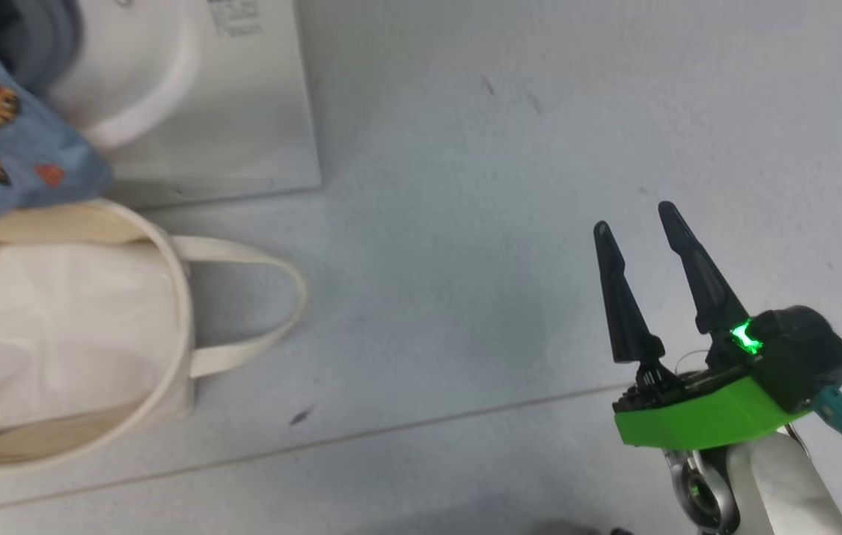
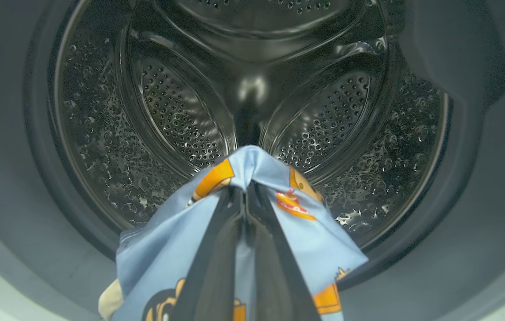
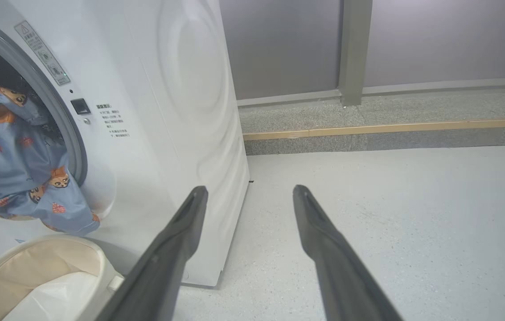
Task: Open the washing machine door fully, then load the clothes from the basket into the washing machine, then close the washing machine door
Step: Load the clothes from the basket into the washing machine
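**A:** Blue cotton with orange animals: where are the clothes [image 2: 305, 232] now?

**B:** The left gripper [image 2: 246, 189] holds them by one fold. Its jaws are pressed together on the fabric, and the rest hangs down around the two fingers. They are at the mouth of the washing machine [image 3: 167, 111], with the steel drum [image 2: 181, 120] just behind.

**A:** Why by one fold only?

**B:** I think so that the garment hangs long and narrow and passes the grey ring [image 3: 74, 147] without catching. In the right wrist view its lower part hangs outside, above the basket [image 3: 34, 267].

**A:** And the basket?

**B:** It stands on the floor [image 1: 465, 223] just beside the machine, under the opening, so the lift is short. Inside I see the white liner [image 1: 56, 319].

**A:** The right gripper [image 1: 635, 217]?

**B:** It is well apart, above bare floor, with its jaws spread and holding nothing. Probably it is kept aside to leave the way free.

**A:** What comes next?

**B:** Reach deeper before letting go, otherwise the cloth may slide back out.
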`<state>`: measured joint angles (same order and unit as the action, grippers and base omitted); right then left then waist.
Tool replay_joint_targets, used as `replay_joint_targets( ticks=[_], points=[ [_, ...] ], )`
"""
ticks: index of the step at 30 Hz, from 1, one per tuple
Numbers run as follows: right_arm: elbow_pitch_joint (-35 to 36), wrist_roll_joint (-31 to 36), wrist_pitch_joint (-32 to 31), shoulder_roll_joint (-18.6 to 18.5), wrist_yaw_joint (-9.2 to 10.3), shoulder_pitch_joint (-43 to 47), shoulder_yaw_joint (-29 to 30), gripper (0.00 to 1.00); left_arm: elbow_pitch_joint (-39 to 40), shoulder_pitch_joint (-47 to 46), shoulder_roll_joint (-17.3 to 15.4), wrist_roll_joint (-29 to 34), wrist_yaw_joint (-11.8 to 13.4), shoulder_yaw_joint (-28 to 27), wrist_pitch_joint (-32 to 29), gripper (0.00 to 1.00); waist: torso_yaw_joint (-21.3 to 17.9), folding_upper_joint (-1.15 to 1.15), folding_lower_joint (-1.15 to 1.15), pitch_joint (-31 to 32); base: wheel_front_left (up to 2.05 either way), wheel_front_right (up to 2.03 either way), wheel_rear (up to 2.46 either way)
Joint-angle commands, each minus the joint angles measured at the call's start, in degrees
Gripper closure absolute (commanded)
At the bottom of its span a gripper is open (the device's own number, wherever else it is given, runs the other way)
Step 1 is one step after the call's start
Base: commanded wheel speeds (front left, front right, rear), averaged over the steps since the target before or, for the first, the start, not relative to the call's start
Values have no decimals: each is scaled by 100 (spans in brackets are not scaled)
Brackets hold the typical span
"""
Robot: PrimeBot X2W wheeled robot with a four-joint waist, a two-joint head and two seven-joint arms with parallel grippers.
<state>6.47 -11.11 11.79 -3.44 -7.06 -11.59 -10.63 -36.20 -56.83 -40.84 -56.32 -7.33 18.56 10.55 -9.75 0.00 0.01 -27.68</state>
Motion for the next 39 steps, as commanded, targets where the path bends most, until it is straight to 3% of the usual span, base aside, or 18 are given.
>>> replay_joint_targets(
  ticks=[1,10,19,24,30,31,32,33,39],
  points=[
    [214,26,52,53,-43,-87,-149,0,46,-319,-472,-62,-13,-195,-22,100,-135,0,-1,-310,0,0,0],
    [458,75,125,56,-43,-251,-167,0,-593,-1892,-777,-465,-14,484,-236,100,-306,0,-1,-1065,0,0,0],
    [512,86,217,56,-43,-376,-194,0,-1144,-3381,-1003,-268,-15,1084,332,100,-348,0,-1,-1550,0,0,0],
    [550,123,241,56,-43,-390,-162,0,-1084,-3887,-989,-432,-15,765,438,100,-322,0,-1,-1713,0,0,0],
    [551,133,259,56,-43,-444,-156,0,-545,-3799,-822,-100,-15,247,443,100,-261,0,-1,-1831,0,0,0],
    [547,134,262,56,-43,-449,-160,0,-539,-3709,-770,-87,-15,223,443,97,-254,0,-1,-1829,0,0,0],
    [541,136,265,56,-43,-447,-162,0,-574,-3602,-727,-87,-15,259,443,43,-245,0,-1,-1817,0,0,0],
    [534,137,267,56,-43,-441,-161,0,-664,-3499,-697,-93,-15,345,443,2,-236,0,-1,-1801,0,0,0],
    [501,159,273,56,-43,-367,-111,0,-1206,-3227,-721,-105,-15,1323,139,0,-178,0,-1,-1679,0,0,0]
  ],
)
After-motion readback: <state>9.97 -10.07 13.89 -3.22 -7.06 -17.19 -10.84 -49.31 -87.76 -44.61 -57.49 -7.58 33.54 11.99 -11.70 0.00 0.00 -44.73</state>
